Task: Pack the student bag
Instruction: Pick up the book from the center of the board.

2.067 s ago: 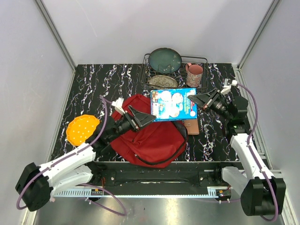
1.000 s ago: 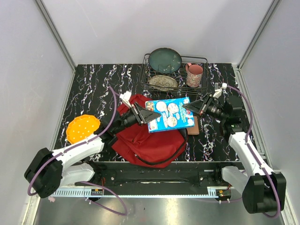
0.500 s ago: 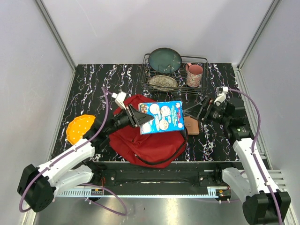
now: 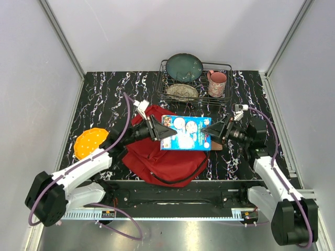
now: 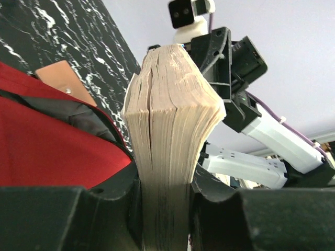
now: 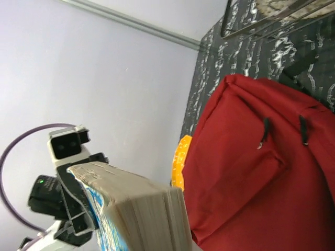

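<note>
So the left pincer (image 4: pixel 166 131) is pinching a thick book (image 4: pixel 187 133) with a blue cover by its left edge. The left wrist view is showing it nicely: the pages are getting squeezed between the two black fingers (image 5: pixel 63 219) and fanning out above them. The book is being held roughly flat over the upper right part of the red backpack (image 4: pixel 157 157). The backpack is lying on the black marbled surface (image 4: pixel 104 99) right in front of the arm bases, and its dark strap (image 4: pixel 183 177) is looping along the near side.

The right pincer (image 4: pixel 208 128) is sitting at the book's opposite edge with its fingers spread wide, and it isn't squeezing the book as far as I can tell. A brown leather pouch (image 4: pixel 214 142) is peeking out from under the book's right corner, just beside the backpack.

Off to the left, an orange dotted disc (image 4: pixel 91 144) is lying near the left arm. At the back, a wire rack (image 4: pixel 222 65) is holding two plates, and a pink mug (image 4: pixel 216 82) is standing at its right end.
</note>
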You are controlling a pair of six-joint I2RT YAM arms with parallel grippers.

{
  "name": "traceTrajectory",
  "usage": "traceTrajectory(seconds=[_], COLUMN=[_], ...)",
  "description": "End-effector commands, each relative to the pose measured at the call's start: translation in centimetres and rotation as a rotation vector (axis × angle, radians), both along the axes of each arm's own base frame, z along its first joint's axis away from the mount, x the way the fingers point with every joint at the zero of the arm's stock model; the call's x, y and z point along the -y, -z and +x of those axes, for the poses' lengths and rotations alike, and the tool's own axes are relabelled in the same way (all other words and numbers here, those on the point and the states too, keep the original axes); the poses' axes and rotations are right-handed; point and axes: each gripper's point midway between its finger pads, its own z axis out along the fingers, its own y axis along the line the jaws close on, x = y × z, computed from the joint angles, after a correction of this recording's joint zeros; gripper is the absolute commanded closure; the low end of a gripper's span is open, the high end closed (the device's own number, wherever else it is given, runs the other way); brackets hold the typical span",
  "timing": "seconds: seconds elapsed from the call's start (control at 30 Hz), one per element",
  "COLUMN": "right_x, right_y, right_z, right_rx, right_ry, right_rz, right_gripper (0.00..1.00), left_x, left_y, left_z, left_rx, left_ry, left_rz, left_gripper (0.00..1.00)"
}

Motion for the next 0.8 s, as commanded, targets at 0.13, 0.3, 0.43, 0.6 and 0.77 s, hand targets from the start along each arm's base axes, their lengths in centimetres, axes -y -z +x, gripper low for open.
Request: traceTrajectory(seconds=[0.13,0.3,0.43,0.6,0.77], right_x=[-1.1,-1.0,-0.9,-0.8,1.0], right_y=[-4.2,-5.2,-5.4,-5.6,-6.1], right_z=[-1.2,-2.2,-3.0,-3.2,-1.4], right_rx=[0.099,0.125,0.134,0.095,0.168], right_ry=[-0.134,-0.158,-0.15,-0.126,0.13], right_rz=[0.223,0.286,0.3,0.281,0.077], right_gripper=[0.06,0.32,0.63,1.0,1.0], left_x=[1.6,1.7,2.1,2.3,1.3], left_y=[-6.1,-6.0,-4.2,-2.3,0.6], left_z=[-1.8,-1.9,-1.8,-1.3,0.2], left_rx=[0.148,0.142,0.092,0.033,0.016], left_ry=[0.183,0.199,0.218,0.199,0.07], left_rz=[-0.224,-0.247,-0.211,-0.169,0.018], left_gripper=[1.0,1.0,1.0,0.64,0.14])
